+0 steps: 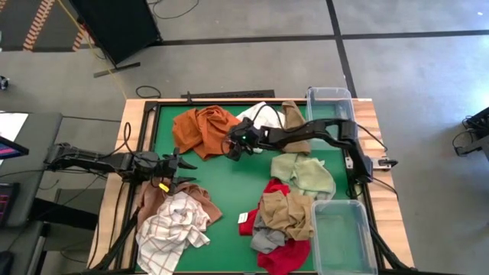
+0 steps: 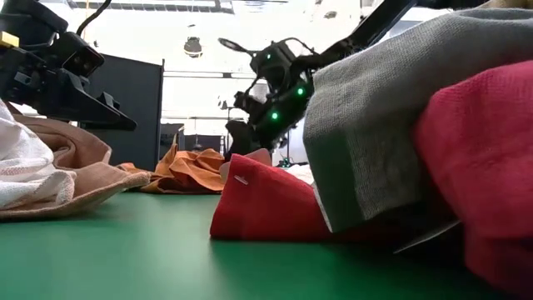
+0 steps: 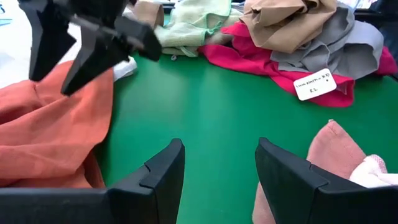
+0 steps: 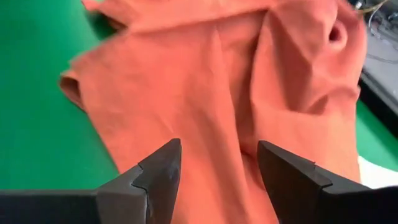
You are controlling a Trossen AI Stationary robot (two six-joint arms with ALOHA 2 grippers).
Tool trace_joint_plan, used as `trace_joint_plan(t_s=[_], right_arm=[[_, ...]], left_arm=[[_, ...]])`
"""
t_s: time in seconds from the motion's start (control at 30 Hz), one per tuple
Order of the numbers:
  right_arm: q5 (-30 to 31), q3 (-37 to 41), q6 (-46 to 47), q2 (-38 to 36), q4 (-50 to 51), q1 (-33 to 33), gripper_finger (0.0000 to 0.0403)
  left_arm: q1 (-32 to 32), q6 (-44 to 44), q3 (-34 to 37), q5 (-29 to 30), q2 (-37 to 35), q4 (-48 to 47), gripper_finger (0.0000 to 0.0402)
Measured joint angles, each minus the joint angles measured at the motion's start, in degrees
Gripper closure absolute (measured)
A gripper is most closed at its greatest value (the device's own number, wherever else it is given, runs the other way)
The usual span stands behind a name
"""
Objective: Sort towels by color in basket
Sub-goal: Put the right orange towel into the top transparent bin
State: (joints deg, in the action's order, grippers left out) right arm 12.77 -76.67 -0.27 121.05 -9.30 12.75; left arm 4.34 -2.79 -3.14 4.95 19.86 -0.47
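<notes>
A grey concrete floor [image 1: 244, 19] is surrounding the green table [image 1: 229, 191], a dark panel [image 1: 114, 27] standing beyond it.

Towels [image 1: 289, 214] heaped beside one bin [image 1: 342, 237], others scattered

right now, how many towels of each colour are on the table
rust orange cloth towel: 1
plain white cloth towel: 1
tan cloth towels: 2
pale green cloth towel: 1
red cloth towel: 1, maybe more, partly buried
grey cloth towel: 1
brown cloth towel: 1
white red-checked cloth towel: 1
total: 9 at least
</notes>
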Motion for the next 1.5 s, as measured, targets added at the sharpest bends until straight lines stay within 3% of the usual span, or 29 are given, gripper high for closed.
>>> trace_joint_plan(t_s=[0.47, 0.63, 0.87, 1.2, 1.5], right_arm=[[2.34, -0.08, -3.74, 3.94, 1.30, 0.32, 0.0180], [2.38, -0.08, -4.27, 3.94, 2.81, 0.48, 0.0240], [2.36, -0.22, -3.46, 3.73, 7.48, 0.38, 0.0382], [2.31, 0.11, -1.34, -2.12, 17.89, -1.83, 0.0387], [2.30, 0.00, -2.95, -17.34, 23.21, -7.66, 0.0387]], left_arm=[[0.01, 0.01, 0.00, 0.00, 0.00, -0.02, 0.0217], [0.00, 0.01, 0.00, 0.00, 0.00, -0.02, 0.0217], [0.00, 0.00, 0.00, 0.00, 0.00, -0.04, 0.0217], [0.00, 0.00, 0.00, -0.02, -0.01, -0.04, 0.0217], [0.01, 0.00, 0.00, -0.01, 0.00, -0.03, 0.0217]])
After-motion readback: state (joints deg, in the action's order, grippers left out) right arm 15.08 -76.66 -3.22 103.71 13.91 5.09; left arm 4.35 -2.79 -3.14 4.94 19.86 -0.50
